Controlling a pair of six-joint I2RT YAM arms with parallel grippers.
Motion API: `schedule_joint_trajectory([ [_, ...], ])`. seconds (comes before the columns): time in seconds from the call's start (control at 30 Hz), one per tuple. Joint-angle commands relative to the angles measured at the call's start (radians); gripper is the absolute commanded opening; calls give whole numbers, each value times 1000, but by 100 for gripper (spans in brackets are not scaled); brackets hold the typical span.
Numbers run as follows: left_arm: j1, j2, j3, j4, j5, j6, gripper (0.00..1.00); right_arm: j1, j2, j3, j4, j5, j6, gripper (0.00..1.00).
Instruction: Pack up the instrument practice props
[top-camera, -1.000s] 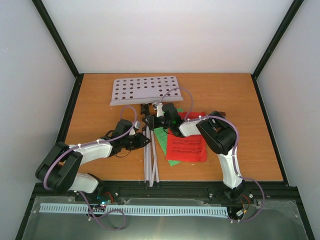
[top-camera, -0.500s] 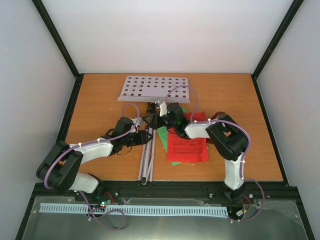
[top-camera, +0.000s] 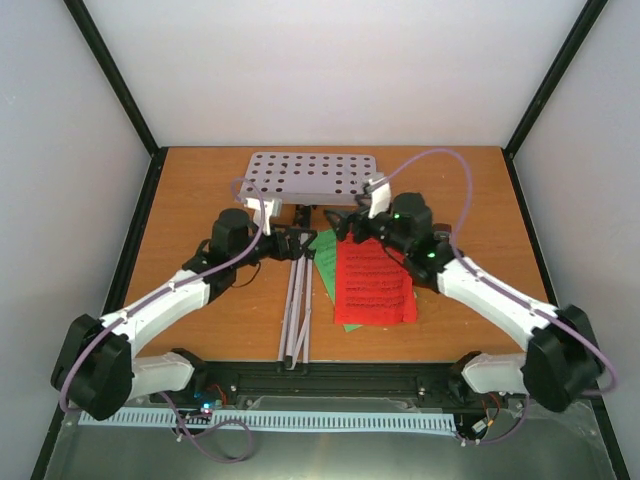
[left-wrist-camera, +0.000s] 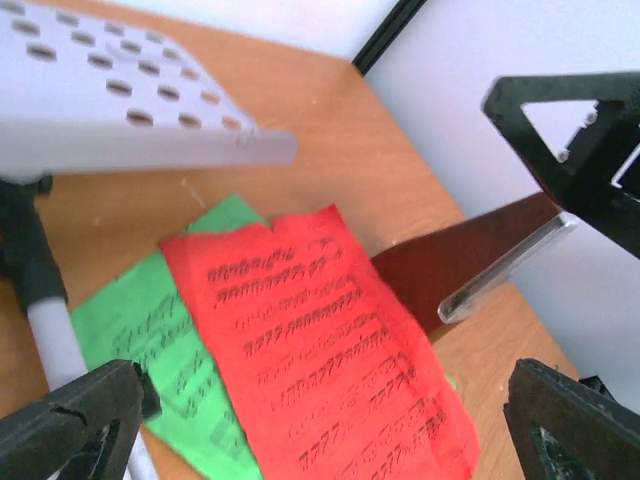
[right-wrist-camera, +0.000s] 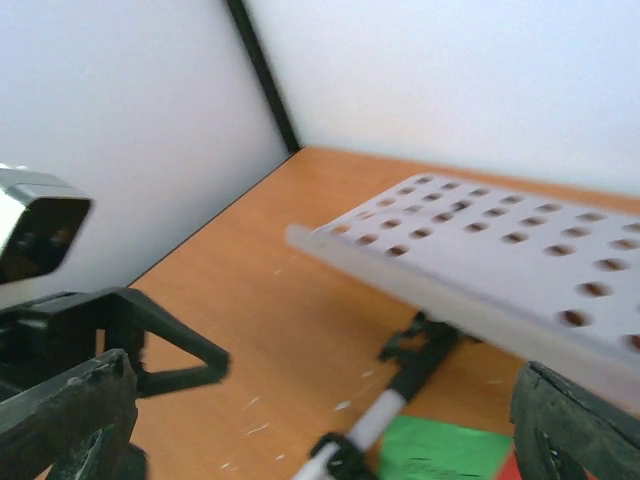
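The silver stand lies flat on the table, its perforated tray (top-camera: 310, 177) at the back and its folded legs (top-camera: 296, 312) pointing toward me. My left gripper (top-camera: 292, 240) is open just left of the pole and holds nothing. My right gripper (top-camera: 346, 229) is open just right of the pole, above the top of the sheets. The red music sheet (top-camera: 373, 282) lies over the green one (top-camera: 324, 262). In the left wrist view the open left gripper (left-wrist-camera: 320, 440) hangs over the red sheet (left-wrist-camera: 320, 330), with a dark-brown metronome (left-wrist-camera: 450, 268) behind. The right wrist view shows the tray (right-wrist-camera: 500, 265) and pole (right-wrist-camera: 385, 415).
Black frame rails (top-camera: 135, 225) run along the table's sides, with white walls behind. The arm bases and a cable duct (top-camera: 270, 420) lie along the near edge. Bare wood (top-camera: 190, 200) shows left of the stand and right of the sheets.
Both grippers have opened and let go of the stand's pole. Both arms have lifted their grippers well above the table. The tray has swung right and squared up; the legs' ends slid left.
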Motion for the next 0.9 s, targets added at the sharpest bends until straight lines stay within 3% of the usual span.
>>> schedule_joint_trajectory([
  [0.0,70,3,130,-48,72,103,99,-98,-135,40,-272,149,-77,100],
  [0.27,371,131,325,-139,130,182,99,-460,-253,99,-448,87,-87,100],
  [0.43,732,148,239,34,225,88,100,-776,-282,66,-437,13,-63,100],
  [0.57,976,105,98,198,222,26,99,-1021,-325,-71,-323,-20,-12,100],
  [0.73,1014,-21,-139,364,-115,137,100,-1077,-380,-276,-158,147,-80,100],
  [0.87,1009,-29,-344,631,-158,215,99,-1077,-405,-473,102,184,-108,100],
])
